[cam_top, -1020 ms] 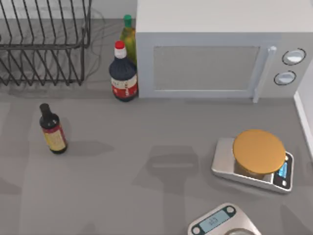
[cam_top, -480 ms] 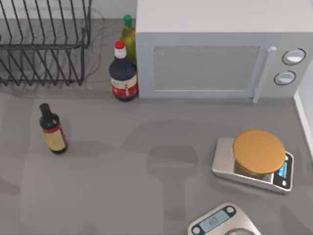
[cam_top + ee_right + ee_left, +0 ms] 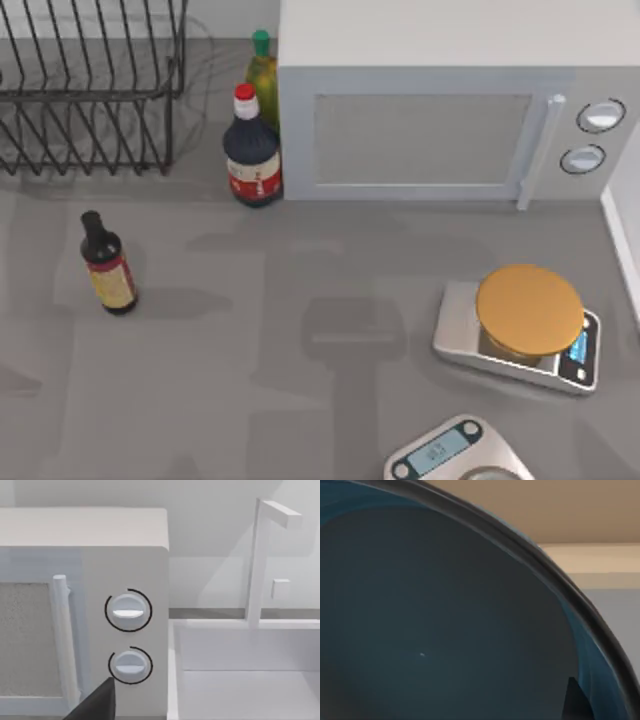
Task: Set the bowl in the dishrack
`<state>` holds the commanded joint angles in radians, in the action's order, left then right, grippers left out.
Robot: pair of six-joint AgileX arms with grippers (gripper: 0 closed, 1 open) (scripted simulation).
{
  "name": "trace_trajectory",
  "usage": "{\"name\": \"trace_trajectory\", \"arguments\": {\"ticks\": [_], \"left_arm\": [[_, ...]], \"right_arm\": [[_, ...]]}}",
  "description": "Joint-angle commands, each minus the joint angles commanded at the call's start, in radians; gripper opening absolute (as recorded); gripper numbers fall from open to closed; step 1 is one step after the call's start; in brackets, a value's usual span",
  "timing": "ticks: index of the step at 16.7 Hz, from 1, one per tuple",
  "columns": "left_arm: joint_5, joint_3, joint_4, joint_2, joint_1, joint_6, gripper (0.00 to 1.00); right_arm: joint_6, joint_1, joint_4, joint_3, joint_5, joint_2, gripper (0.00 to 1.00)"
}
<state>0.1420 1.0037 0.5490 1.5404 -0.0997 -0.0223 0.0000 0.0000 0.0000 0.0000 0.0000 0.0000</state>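
The bowl (image 3: pixel 445 620) sits very close in the left wrist view, showing its dark grey-blue inside, a blue edge and a dark rim, with a beige wall behind it. One dark fingertip (image 3: pixel 576 702) of my left gripper lies against the inside near the rim, so the gripper is shut on the bowl. The dishrack (image 3: pixel 90 95), made of thin black rods, stands at the table's back left in the top view. A dark fingertip (image 3: pixel 97 702) of my right gripper points toward the microwave's knobs.
A white microwave (image 3: pixel 430 110) fills the back right. Next to it stand a red-capped dark bottle (image 3: pixel 252 150) and a green-capped bottle (image 3: pixel 262 75). A small brown bottle (image 3: pixel 107 265) stands at the left. A silver scale (image 3: pixel 528 310) and a second scale (image 3: pixel 445 452) sit front right.
The shadows on the table top have shifted and spread. The bottles, scales, microwave and dishrack have not moved.
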Motion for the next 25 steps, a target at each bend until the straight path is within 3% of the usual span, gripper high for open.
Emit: {"name": "trace_trajectory", "arguments": {"ticks": [5, 11, 24, 25], "left_arm": [[-0.032, -0.069, 0.254, 0.193, 0.029, 0.005, 0.00], [-0.036, -0.080, 0.281, 0.215, 0.033, 0.007, 0.00], [-0.036, -0.080, 0.281, 0.215, 0.033, 0.007, 0.98], [-0.036, -0.080, 0.281, 0.215, 0.033, 0.007, 1.00]], "right_arm": [[0.000, 0.000, 0.000, 0.000, 0.000, 0.000, 1.00], [0.000, 0.000, 0.000, 0.000, 0.000, 0.000, 1.00], [0.000, 0.000, 0.000, 0.000, 0.000, 0.000, 1.00], [0.000, 0.000, 0.000, 0.000, 0.000, 0.000, 1.00]]}}
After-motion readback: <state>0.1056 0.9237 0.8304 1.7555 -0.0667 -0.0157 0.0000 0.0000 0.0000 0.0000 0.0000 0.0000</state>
